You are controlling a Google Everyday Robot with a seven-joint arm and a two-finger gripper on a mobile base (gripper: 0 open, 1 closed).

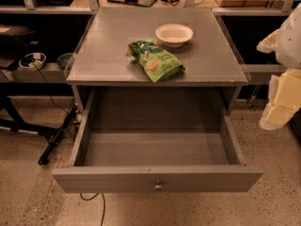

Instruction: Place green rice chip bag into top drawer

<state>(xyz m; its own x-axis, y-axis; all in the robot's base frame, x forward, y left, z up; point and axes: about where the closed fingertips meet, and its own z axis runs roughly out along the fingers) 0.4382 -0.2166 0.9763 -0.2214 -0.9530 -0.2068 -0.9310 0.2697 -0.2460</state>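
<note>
**Green rice chip bag [156,60] on the cabinet, above the open top drawer [157,178]**

The gripper [278,108] shows at the right edge of the view, outside the top drawer and off its right side wall, hanging over the floor and well apart from the bag. Only pale yellow and white parts of it are in sight, and it is fully open. It holds nothing that can be seen.

The top drawer is pulled far out toward the camera. Its flat grey front panel is nearest, with a small round brass knob [158,186] at the centre, and its bare grey bottom is exposed.

Above and behind the drawer is the grey cabinet top [103,46]. The green rice chip bag lies flat there, near the front edge and roughly over the middle of the drawer, set at a slant. Just behind the bag, farther from the drawer, a white round bowl [174,34] stands upright, close to the bag's upper end.

Left of the drawer, a black stand leg [56,140] lies on the speckled floor [28,192], and a thin dark cable [101,211] trails out below the drawer front.
</note>
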